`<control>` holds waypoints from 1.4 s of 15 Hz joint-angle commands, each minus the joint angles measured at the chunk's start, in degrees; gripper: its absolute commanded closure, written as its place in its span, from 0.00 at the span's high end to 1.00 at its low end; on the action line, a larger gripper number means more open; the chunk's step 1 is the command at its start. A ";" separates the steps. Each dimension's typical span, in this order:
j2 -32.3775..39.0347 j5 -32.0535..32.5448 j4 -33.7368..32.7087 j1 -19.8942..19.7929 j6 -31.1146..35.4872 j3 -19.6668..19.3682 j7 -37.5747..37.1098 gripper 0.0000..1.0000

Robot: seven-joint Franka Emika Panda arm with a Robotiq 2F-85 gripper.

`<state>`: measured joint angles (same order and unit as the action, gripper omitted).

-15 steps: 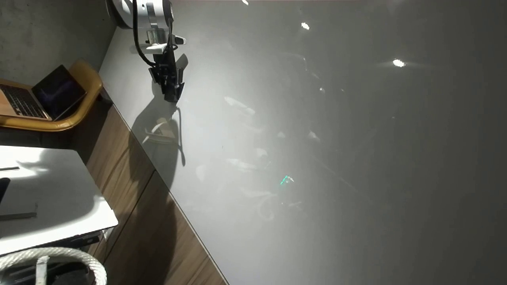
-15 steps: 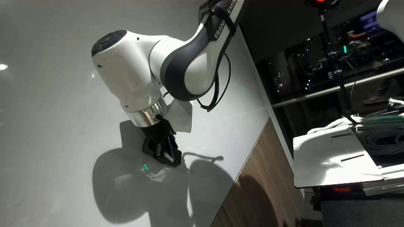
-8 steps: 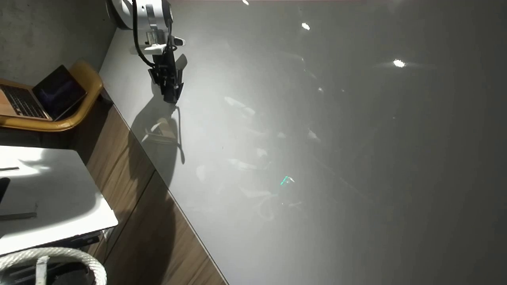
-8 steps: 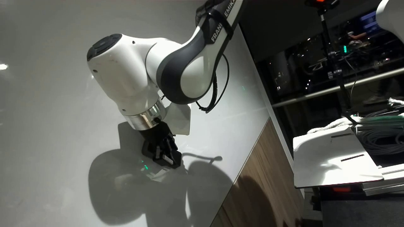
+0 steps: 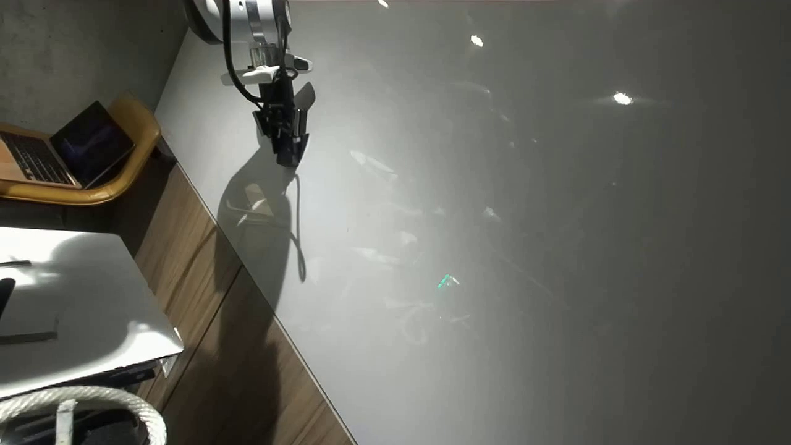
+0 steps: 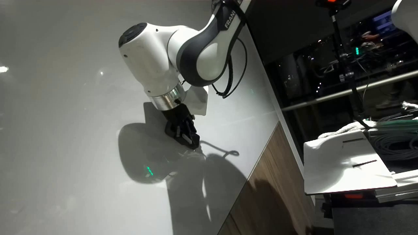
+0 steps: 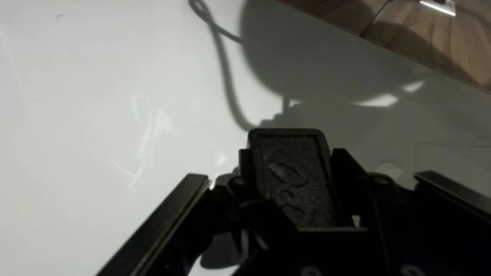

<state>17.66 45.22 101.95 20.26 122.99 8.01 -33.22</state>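
The gripper (image 7: 290, 165) is clamped on a dark block (image 7: 294, 184), at lower centre of the wrist view; whether the block meets the glossy pale surface (image 7: 69, 134) I cannot tell, shadow clouding the view; I would make any contact gently, keeping the block square to the surface, since an uneven push could twist it in the grip; faint smudges (image 7: 145, 143) show left of centre in that view; the wood panel (image 7: 425, 44), in its upper right corner, borders the surface and is best given room.

The white Franka Panda arm (image 6: 179, 42) has dark-grey bands (image 6: 186, 63), a silver wrist collar (image 6: 168, 98), black cables (image 6: 230, 76) and black Robotiq gripper (image 6: 192, 143).
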 commanded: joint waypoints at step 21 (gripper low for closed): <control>-29.38 -34.25 50.92 -12.15 -6.46 -0.58 21.23 0.28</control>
<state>-9.79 13.44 149.46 9.31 117.30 8.15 -15.71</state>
